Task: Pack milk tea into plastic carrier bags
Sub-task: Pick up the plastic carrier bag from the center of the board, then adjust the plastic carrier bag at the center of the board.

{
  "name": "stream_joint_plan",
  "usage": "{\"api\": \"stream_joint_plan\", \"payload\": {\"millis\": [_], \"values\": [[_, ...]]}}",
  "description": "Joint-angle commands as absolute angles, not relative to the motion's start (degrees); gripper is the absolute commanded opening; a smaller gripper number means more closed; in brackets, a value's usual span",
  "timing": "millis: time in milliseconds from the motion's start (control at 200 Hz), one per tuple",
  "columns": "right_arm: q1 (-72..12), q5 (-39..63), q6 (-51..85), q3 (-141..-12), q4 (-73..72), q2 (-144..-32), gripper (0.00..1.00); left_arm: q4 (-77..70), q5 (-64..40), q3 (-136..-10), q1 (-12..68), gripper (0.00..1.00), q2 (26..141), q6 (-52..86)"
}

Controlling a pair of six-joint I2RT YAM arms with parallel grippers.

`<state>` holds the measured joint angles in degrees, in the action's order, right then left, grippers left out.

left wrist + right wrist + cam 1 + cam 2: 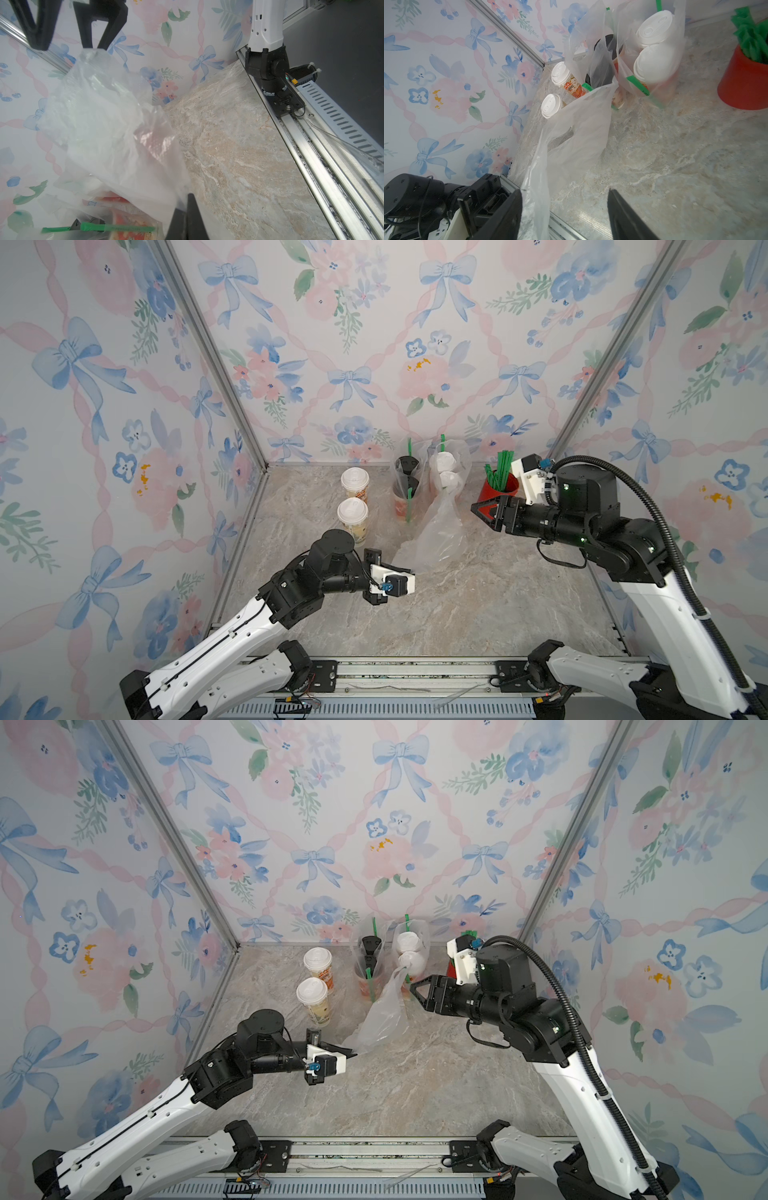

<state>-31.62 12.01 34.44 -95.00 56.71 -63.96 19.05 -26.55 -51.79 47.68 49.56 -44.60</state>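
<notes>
In both top views your left fingers (406,571) are clamped on the near end of the empty clear crinkly plastic carrier bag (440,531). Its long axis runs away across the marbled worktop (457,614) toward your right fingers (478,507), which stand apart just beside its far end. The two cream-printed paper cups with white domed lids (352,512) stand upright and unpacked nearer the left arm, beside the two packed clear bags (459,464) at the back wall. The left wrist view shows thin, cloudy, creased film pinched in the closed tips; expect it to be limp and slippery. The right wrist view shows the film in the gap between the parted fingers, closer to one of them; contact cannot be told. You'll likely need that mouth spread before a cup goes in.
</notes>
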Motion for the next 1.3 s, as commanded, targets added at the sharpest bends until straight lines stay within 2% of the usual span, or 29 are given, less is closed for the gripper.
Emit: {"api": "stream_joint_plan", "payload": {"millis": [0, 410, 490, 570, 810, 960, 1160, 1295], "values": [[-32.16, 12.75, 35.42, -96.09, 59.75, -64.21, 0.65, 16.88, -26.72, -50.82, 48.16, 0.0, 48.37, -45.33], [-32.17, 22.62, 37.62, -95.09, 54.44, -68.5, 0.55, 16.79, -27.42, -49.25, 48.42, 0.0, 46.72, -44.9], [-32.2, 23.29, 37.31, -95.49, 54.27, -69.92, 0.52, 16.81, -27.6, -49.14, 48.41, 0.0, 46.73, -44.85], [-32.26, 23.55, 36.82, -95.72, 54.58, -71.35, 0.44, 16.83, -27.76, -49.14, 48.42, 0.0, 46.67, -44.88], [-32.61, 26.47, 36.27, -94.33, 52.53, -74.29, 0.36, 16.77, -27.95, -49.15, 48.42, 0.0, 46.71, -45.01], [-32.87, 30.87, 38.33, -92.11, 47.04, -74.47, 0.36, 16.81, -27.86, -49.14, 48.42, 0.0, 47.06, -45.1], [-33.18, 30.47, 38.79, -92.96, 46.94, -77.89, 0.35, 16.79, -28.04, -49.4, 48.43, 0.0, 47.39, -45.61], [-34.27, 29.76, 38.97, -93.07, 45.52, -78.92, 0.15, 16.75, -27.82, -49.22, 48.43, 0.0, 47.64, -45.14]]}}
